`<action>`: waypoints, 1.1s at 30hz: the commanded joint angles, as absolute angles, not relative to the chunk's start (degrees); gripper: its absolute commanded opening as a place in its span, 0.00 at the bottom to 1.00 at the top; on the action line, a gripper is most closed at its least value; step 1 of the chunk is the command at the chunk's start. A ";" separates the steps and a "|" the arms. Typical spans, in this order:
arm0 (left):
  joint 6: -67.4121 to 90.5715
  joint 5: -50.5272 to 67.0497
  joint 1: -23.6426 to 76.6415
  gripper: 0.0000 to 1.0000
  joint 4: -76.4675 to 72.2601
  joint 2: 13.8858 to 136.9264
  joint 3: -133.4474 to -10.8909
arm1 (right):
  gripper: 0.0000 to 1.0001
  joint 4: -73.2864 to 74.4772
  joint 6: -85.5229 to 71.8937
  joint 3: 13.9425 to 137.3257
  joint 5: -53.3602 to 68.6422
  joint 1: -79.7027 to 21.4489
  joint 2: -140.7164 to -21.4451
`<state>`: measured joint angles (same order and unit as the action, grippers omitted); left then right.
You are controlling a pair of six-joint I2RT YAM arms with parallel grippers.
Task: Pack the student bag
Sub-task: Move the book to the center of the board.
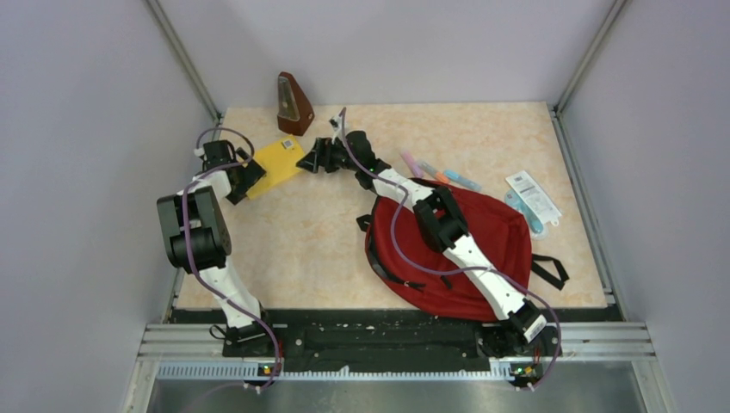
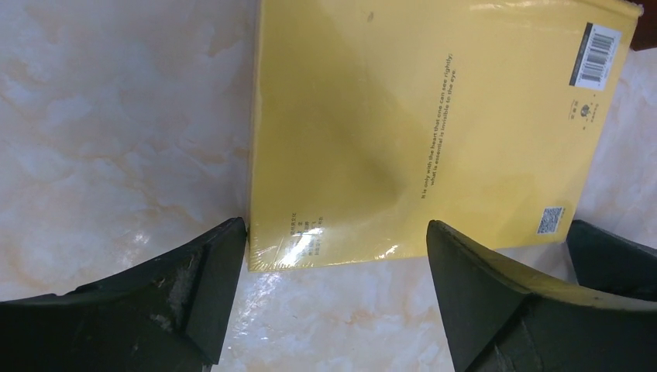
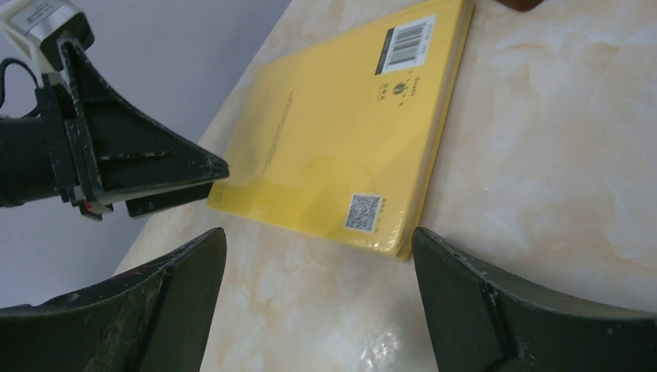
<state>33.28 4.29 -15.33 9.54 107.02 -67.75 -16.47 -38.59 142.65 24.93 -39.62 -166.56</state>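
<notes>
The dark red student bag (image 1: 499,237) lies flat at the right front of the table, under my right arm. A yellow book (image 1: 275,163) lies flat at the back left, back cover up; it also shows in the left wrist view (image 2: 434,116) and the right wrist view (image 3: 349,147). My left gripper (image 1: 250,176) is open at the book's left end, its jaws astride that end (image 2: 337,256). My right gripper (image 1: 308,158) is open at the book's right end, just short of its corner (image 3: 318,263). Neither holds anything.
A brown metronome (image 1: 293,105) stands at the back, right behind the book. Several pens and markers (image 1: 439,172) lie behind the bag. A packaged item (image 1: 532,200) lies at the right edge. Grey walls close in the table on three sides.
</notes>
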 commanded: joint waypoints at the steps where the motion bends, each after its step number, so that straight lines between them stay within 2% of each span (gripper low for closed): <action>1: 32.62 8.31 -15.20 0.90 8.61 107.40 -68.46 | 0.87 -16.60 -38.23 144.18 31.31 -39.94 -168.31; 11: 32.00 9.86 -13.56 0.89 9.04 105.73 -66.93 | 0.77 -15.10 -32.80 137.59 34.99 -39.99 -161.72; 15: 31.95 9.65 -12.49 0.88 8.73 102.34 -63.40 | 0.70 -14.69 -32.54 132.65 37.17 -40.13 -157.75; 27: 34.69 9.06 -5.66 0.88 5.08 85.00 -45.24 | 0.67 -23.41 -28.18 90.88 32.37 -43.65 -130.47; 33: 35.18 5.20 -2.60 0.90 10.40 69.41 -34.90 | 0.63 -23.42 -28.67 74.95 28.86 -45.40 -118.22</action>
<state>33.10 4.05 -4.58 9.47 79.83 -39.29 -19.40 -28.53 81.21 28.08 -41.54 -127.79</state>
